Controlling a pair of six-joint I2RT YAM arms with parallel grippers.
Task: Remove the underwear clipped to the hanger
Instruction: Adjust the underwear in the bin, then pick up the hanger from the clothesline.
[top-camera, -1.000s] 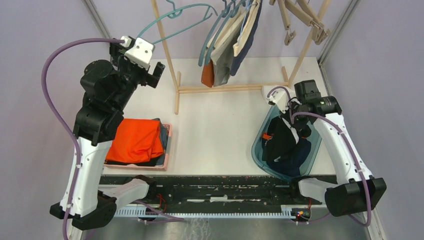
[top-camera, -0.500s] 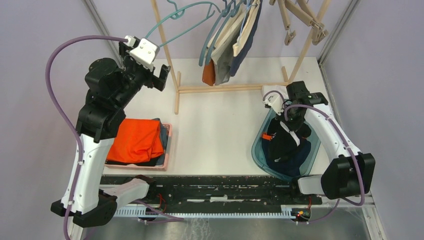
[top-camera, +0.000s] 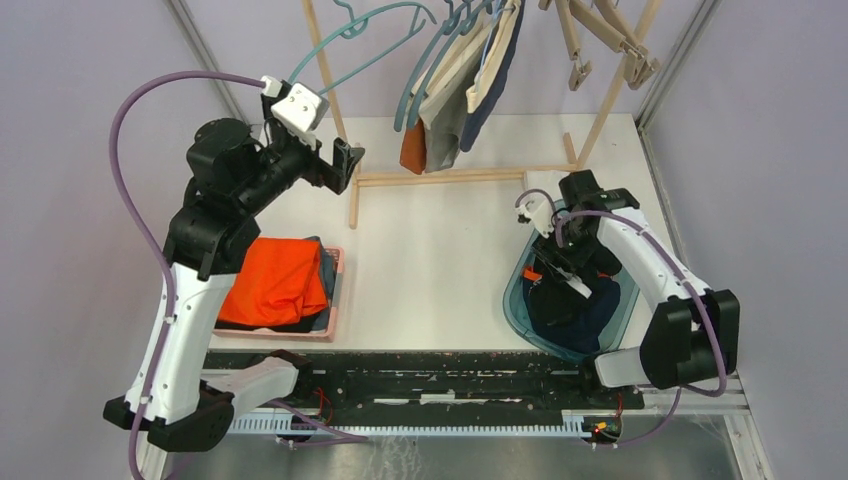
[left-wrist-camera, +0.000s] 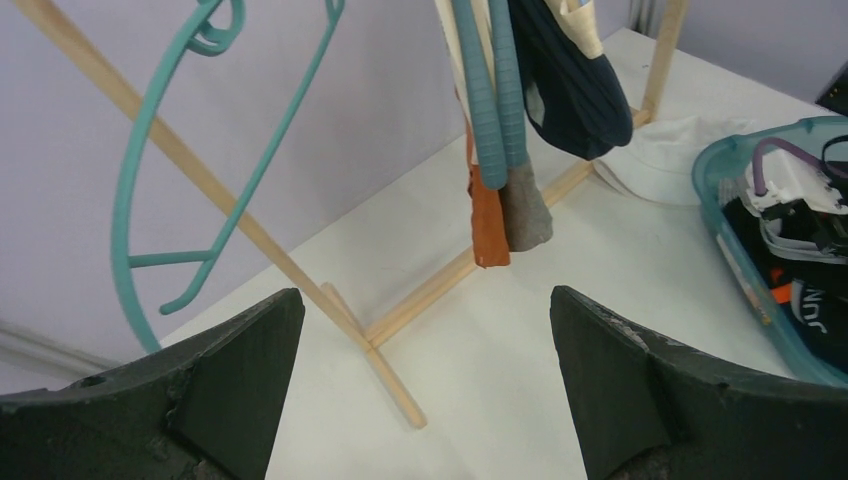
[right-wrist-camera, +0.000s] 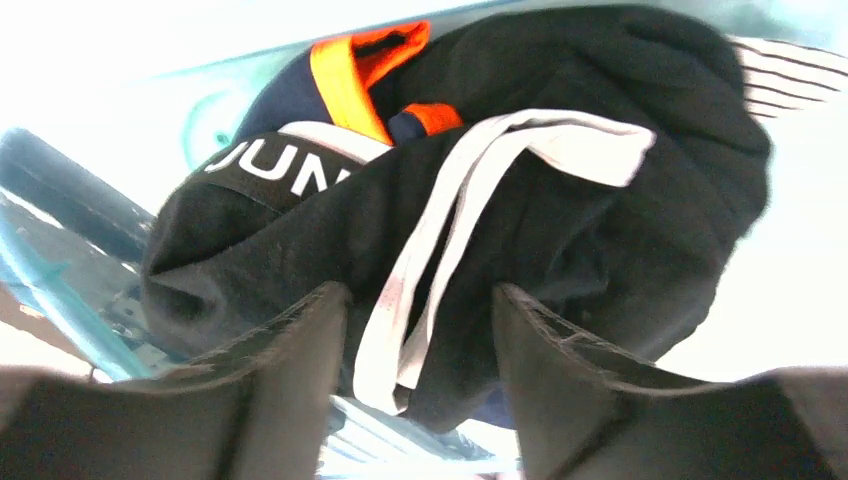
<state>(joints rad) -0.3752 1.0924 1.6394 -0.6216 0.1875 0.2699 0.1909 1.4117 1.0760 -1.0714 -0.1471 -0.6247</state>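
Several pieces of underwear hang from teal hangers (top-camera: 430, 70) on the wooden rack: orange (top-camera: 414, 150), grey (top-camera: 441, 130) and navy (top-camera: 487, 100). In the left wrist view the orange (left-wrist-camera: 488, 225), grey (left-wrist-camera: 526, 215) and navy (left-wrist-camera: 572, 90) pieces hang ahead. My left gripper (top-camera: 341, 166) (left-wrist-camera: 425, 300) stands open and holds nothing, left of the rack's foot. My right gripper (top-camera: 557, 263) (right-wrist-camera: 420, 290) is down in the teal bin (top-camera: 514, 308), jaws apart. Just beyond its fingertips lies black underwear with a white waistband (right-wrist-camera: 560, 200), on a navy-and-orange piece (right-wrist-camera: 350, 75).
A pink tray (top-camera: 336, 298) holding a folded bright-orange cloth (top-camera: 272, 280) sits by the left arm. An empty teal hanger (top-camera: 350, 45) hangs at the rack's left end, and wooden clip hangers (top-camera: 600, 40) at its right. A white cloth (left-wrist-camera: 660, 160) lies beside the bin.
My right gripper has sunk into the bin and gone from shut to open, letting go of the black underwear. My left arm has swung right toward the rack.
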